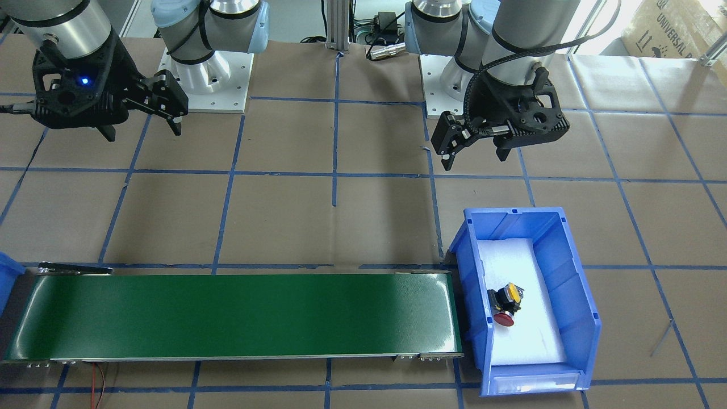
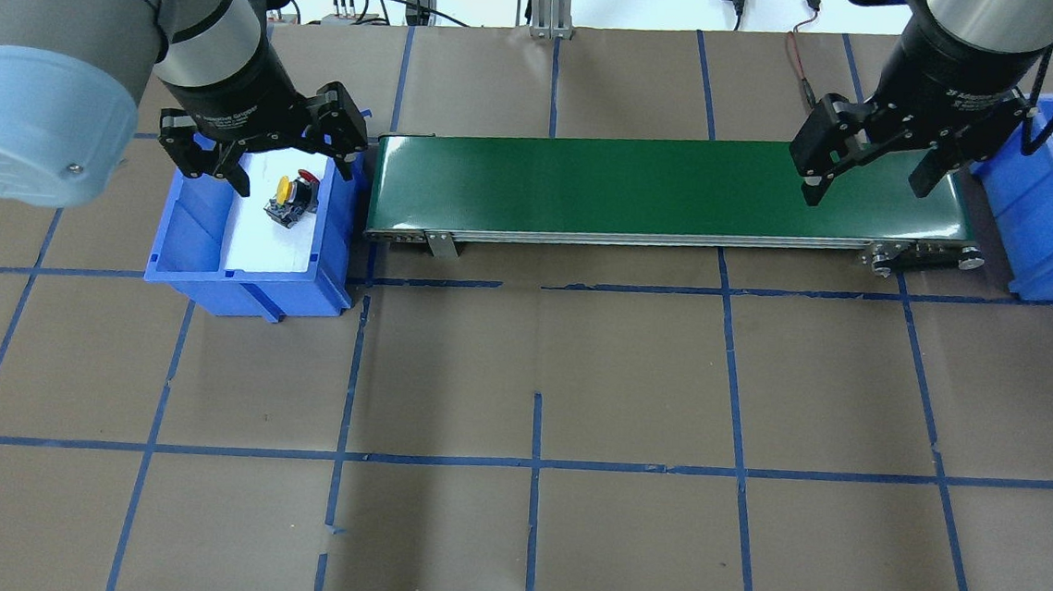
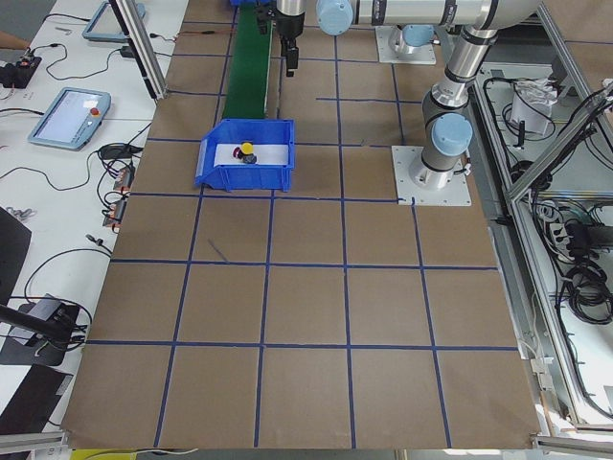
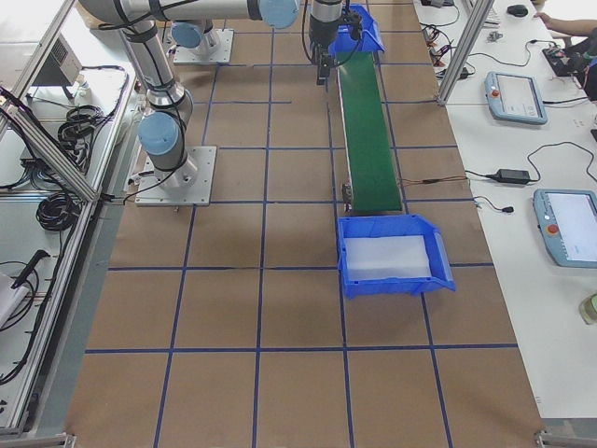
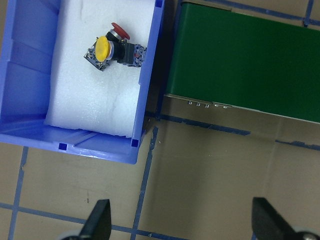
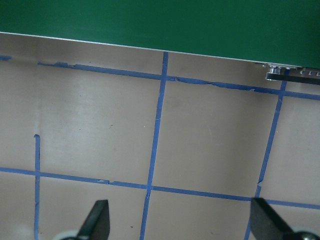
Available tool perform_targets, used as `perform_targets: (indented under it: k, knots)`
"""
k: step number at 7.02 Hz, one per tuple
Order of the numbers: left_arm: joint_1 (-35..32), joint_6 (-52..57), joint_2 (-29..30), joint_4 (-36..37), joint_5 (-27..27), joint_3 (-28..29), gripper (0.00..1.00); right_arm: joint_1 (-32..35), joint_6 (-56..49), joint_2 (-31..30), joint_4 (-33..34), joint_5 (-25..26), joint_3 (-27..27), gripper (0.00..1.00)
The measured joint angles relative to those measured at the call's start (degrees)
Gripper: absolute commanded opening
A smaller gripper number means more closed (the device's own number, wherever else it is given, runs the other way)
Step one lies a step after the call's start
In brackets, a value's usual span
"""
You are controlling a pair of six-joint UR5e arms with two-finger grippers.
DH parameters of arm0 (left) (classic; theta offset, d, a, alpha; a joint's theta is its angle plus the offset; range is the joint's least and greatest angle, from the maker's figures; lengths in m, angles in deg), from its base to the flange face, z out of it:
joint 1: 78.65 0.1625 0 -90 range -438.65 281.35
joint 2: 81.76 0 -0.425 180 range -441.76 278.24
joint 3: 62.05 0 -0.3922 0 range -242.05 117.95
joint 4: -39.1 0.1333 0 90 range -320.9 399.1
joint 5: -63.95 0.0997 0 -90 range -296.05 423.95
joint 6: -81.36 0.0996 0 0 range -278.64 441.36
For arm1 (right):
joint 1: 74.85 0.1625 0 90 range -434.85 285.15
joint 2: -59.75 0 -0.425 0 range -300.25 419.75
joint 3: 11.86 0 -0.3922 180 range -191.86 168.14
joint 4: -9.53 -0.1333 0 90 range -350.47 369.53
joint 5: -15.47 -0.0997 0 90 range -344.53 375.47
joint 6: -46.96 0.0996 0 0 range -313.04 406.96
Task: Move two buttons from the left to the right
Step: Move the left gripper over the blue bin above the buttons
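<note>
The two buttons lie touching on white foam in the blue bin (image 1: 575, 267) at my left end of the green conveyor belt (image 1: 238, 315). The yellow-capped button (image 1: 513, 292) and the red-capped button (image 1: 503, 318) also show in the left wrist view, yellow (image 5: 102, 47) and red (image 5: 120, 31). My left gripper (image 1: 476, 156) is open and empty, high above the table on the robot side of that bin. My right gripper (image 1: 142, 132) is open and empty, raised near the belt's other end (image 2: 865, 194).
A second blue bin (image 4: 396, 280) with an empty white foam floor stands at the belt's right end. The belt carries nothing. Brown table paper with blue tape lines (image 6: 157, 125) lies under both grippers. The arm bases (image 1: 207, 79) stand at the back.
</note>
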Motion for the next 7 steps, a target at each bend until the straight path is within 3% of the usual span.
perform_targets:
  k: [7]
  knots:
    - [0.0, 0.0, 0.5, -0.1, 0.1, 0.2, 1.0, 0.0, 0.0, 0.0, 0.0, 0.0, 0.0, 1.0]
